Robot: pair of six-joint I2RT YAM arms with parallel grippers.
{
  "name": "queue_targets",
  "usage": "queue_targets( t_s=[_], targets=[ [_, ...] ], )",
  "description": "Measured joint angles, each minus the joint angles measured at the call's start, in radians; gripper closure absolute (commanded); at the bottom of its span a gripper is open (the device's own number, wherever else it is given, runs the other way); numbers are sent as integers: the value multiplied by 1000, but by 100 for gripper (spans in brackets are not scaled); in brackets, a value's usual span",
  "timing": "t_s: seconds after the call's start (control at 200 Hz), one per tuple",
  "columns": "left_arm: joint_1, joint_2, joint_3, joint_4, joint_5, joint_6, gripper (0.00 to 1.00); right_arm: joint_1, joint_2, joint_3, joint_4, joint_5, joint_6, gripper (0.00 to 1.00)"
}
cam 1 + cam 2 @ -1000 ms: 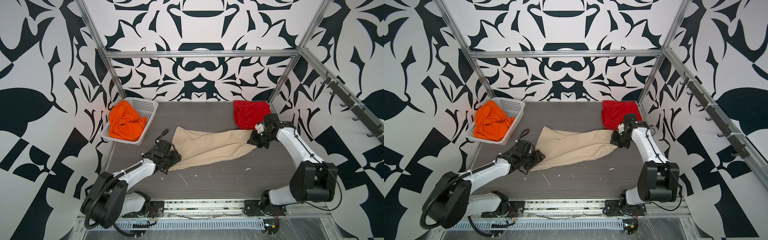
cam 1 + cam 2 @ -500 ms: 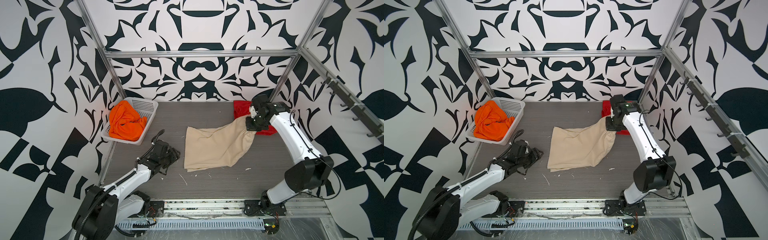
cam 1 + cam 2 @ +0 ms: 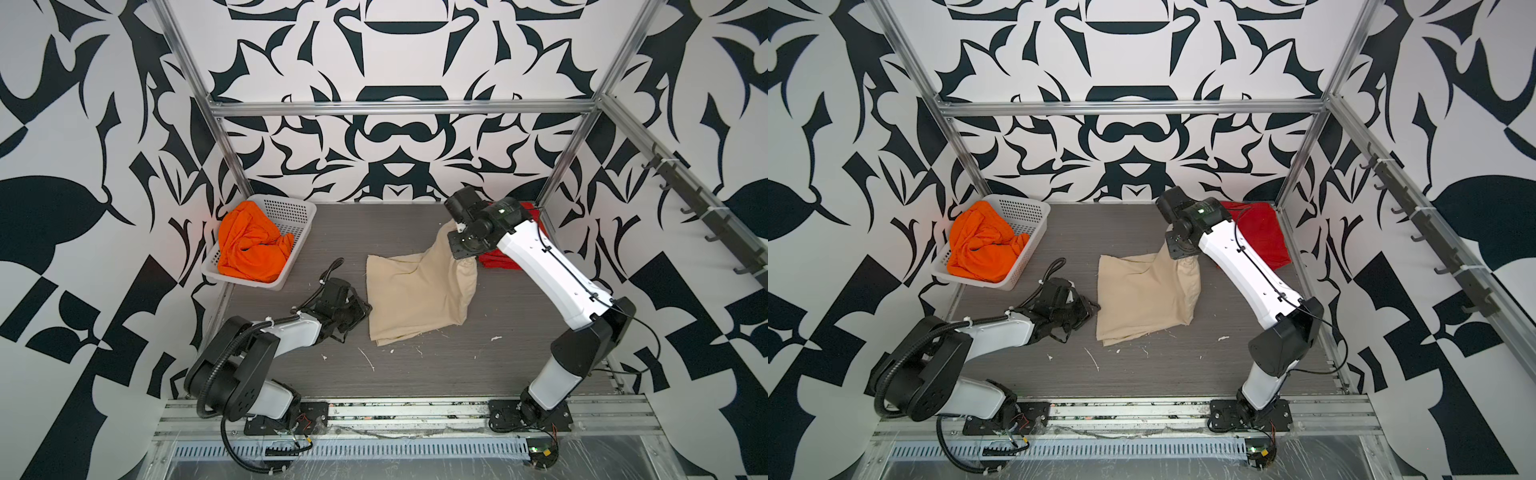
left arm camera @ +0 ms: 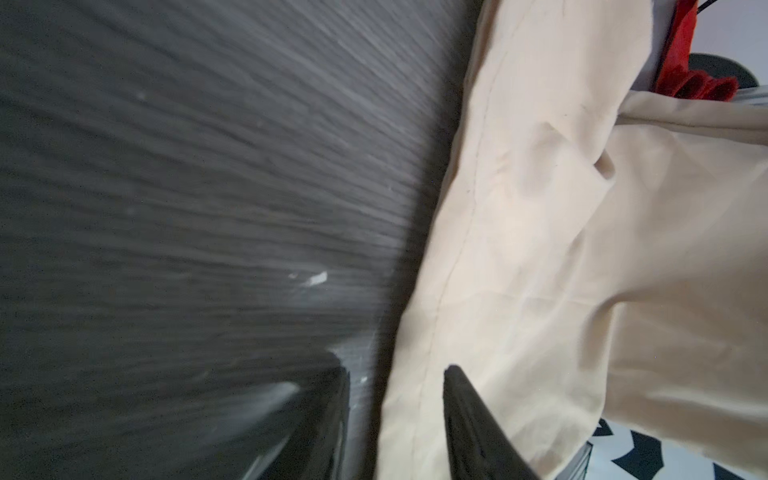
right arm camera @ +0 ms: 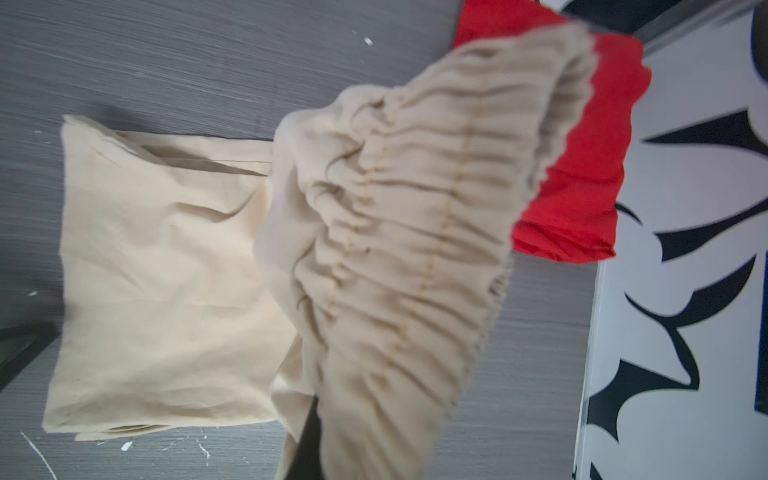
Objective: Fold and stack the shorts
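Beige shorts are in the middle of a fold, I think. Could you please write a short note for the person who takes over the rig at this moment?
Left gripper: jaws apart, straddling the left edge of the beige shorts; no pinch visible.
Right gripper: shut on the elastic waist of the beige shorts, which is lifted off the table beside the red shorts.
Done: the red shorts lie folded at the far right corner.
Left: finish the beige fold and probably stack it on the red. Then fold the orange shorts, which lie crumpled in the white basket.
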Motion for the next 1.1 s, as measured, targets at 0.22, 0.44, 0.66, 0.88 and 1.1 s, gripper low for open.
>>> queue_targets(
  t_s=[0.22, 0.44, 0.66, 0.88, 1.1],
  targets=[
    [-32, 87, 32, 89, 9, -17, 71, 125, 87, 56, 3, 53, 45, 94],
    [-48, 122, 35, 152, 8, -33, 72, 203, 190, 76, 36, 35, 74, 93],
    [-50, 126, 36, 158, 7, -35, 72, 250, 287, 80, 93, -39, 97, 92],
    [-51, 122, 36, 157, 3, -40, 66, 263, 348, 63, 183, -104, 117, 90],
    [-52, 22, 21, 39, -50, -42, 59, 263, 429, 25, 285, -209, 129, 77]
  ],
)
